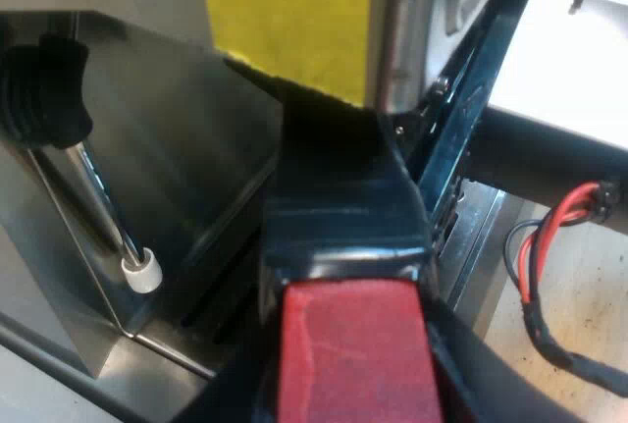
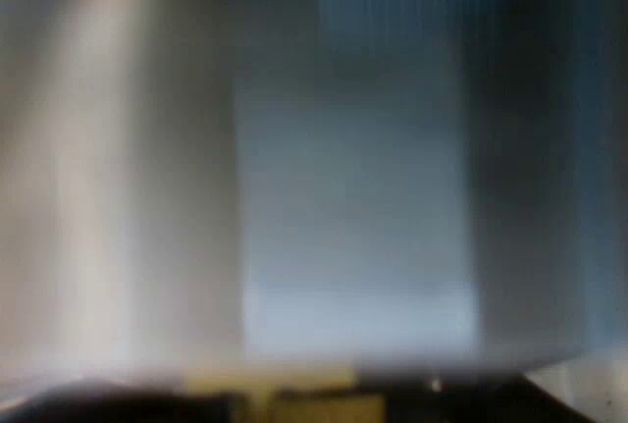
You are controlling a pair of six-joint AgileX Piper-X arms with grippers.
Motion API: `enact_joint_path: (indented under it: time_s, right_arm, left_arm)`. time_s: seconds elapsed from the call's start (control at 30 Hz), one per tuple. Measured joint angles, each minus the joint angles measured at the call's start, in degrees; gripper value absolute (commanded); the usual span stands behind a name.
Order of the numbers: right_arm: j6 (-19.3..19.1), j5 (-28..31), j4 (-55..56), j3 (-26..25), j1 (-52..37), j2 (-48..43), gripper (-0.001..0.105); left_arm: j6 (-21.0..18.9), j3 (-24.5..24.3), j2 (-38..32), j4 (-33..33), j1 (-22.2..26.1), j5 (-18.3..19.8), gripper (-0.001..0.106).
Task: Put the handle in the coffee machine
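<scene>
The holder's dark handle (image 1: pixel 339 197) runs from my left gripper (image 1: pixel 355 379) up to the espresso machine's front (image 1: pixel 177 148), under a yellow sticker (image 1: pixel 289 16). Its red end (image 1: pixel 353 330) sits between my black fingers (image 1: pixel 481 369), which are shut on it. The holder's metal head is hidden behind the handle, so I cannot tell whether it is locked in. My right gripper (image 2: pixel 314 408) is a dark strip held very close to a blurred grey metal face (image 2: pixel 343 197).
A steam wand (image 1: pixel 103 207) with a black knob (image 1: pixel 44 89) and a white tip (image 1: pixel 143 272) hangs beside the handle. The machine's drip tray edge (image 1: pixel 481 246) lies below. Red and black wires (image 1: pixel 549 246) rest on the tabletop by the machine's corner.
</scene>
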Motion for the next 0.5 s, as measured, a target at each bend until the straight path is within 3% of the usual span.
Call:
enact_joint_path:
  time_s: [0.07,0.1,0.17,0.23,0.5]
  right_arm:
    - [-1.9,0.1,-1.3,0.0,-0.1,0.3,0.027]
    - [-2.4,0.1,-1.7,0.0,-0.1,0.4,0.027]
    - [-2.9,0.1,-2.6,0.0,-0.1,0.7,0.027]
    - [-3.1,0.1,-2.7,0.0,-0.1,0.8,0.027]
    - [-3.8,0.3,-3.1,0.0,-0.4,0.5,0.027]
  left_arm:
    - [0.1,0.0,0.0,0.0,0.0,-0.2,0.032]
    - [0.1,0.0,0.0,0.0,0.0,-0.2,0.034]
    - [0.1,-0.1,-0.2,-0.4,0.0,1.0,0.061]
    - [0.0,-0.1,-0.5,-0.4,0.0,1.4,0.069]
    - [-1.3,-0.7,-2.6,-0.9,0.0,1.8,0.07]
